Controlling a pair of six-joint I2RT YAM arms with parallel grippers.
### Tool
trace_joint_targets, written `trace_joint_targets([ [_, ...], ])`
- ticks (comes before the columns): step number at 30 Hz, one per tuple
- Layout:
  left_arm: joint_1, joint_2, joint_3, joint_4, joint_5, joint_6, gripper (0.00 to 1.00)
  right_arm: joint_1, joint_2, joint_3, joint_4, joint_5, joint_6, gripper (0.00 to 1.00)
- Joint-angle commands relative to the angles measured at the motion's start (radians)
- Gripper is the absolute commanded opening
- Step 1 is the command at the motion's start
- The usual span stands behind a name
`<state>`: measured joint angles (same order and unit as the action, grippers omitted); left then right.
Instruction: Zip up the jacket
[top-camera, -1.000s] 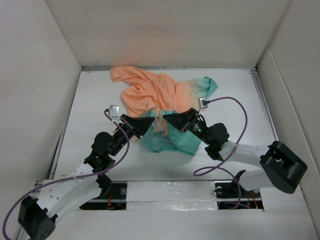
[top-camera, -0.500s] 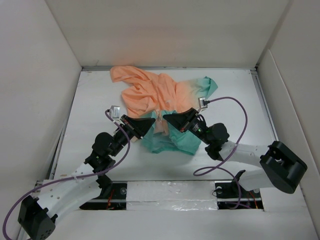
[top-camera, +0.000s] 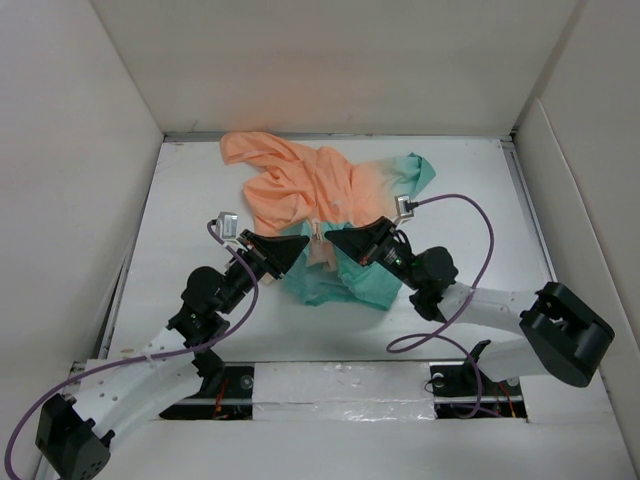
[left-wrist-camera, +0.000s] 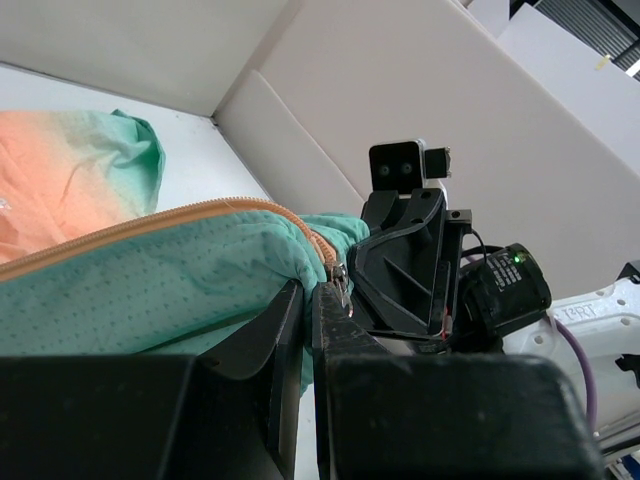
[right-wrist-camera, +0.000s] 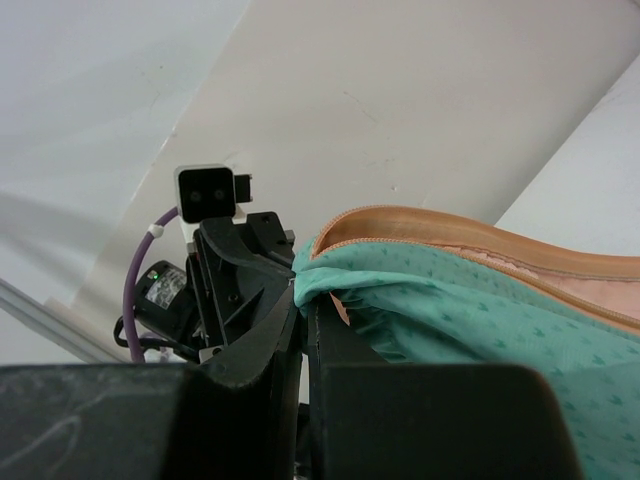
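Observation:
The jacket (top-camera: 305, 190) lies crumpled in the middle of the table, peach-orange at the far end and teal-green at the hem (top-camera: 355, 282). My left gripper (top-camera: 304, 243) and right gripper (top-camera: 333, 238) face each other tip to tip over the hem, either side of the orange zipper line (top-camera: 320, 250). In the left wrist view my left gripper (left-wrist-camera: 308, 292) is shut on teal fabric right by the metal zipper slider (left-wrist-camera: 341, 276). In the right wrist view my right gripper (right-wrist-camera: 304, 298) is shut on the teal hem edge (right-wrist-camera: 330, 270), below the orange zipper tape (right-wrist-camera: 430, 222).
White walls enclose the table on the left, back and right. A purple cable (top-camera: 470, 215) loops from the right wrist over the table's right side. One sleeve (top-camera: 250, 148) reaches toward the back left corner.
The left arm has stayed where it was. Both grippers keep their hold at the hem, and the jacket has not visibly moved.

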<state>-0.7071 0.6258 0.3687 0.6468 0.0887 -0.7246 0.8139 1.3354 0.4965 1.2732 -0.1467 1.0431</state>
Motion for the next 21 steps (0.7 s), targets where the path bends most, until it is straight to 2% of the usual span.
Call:
trace_joint_targets([
  [1,-0.005,-0.017,0.001,0.073,0.005,0.017,0.0,0.011,0.001,0.042,0.187,0.009,-0.015,0.0],
  [21,-0.005,-0.009,-0.008,0.083,0.034,0.008,0.0,0.011,-0.002,0.048,0.181,0.032,-0.029,0.0],
])
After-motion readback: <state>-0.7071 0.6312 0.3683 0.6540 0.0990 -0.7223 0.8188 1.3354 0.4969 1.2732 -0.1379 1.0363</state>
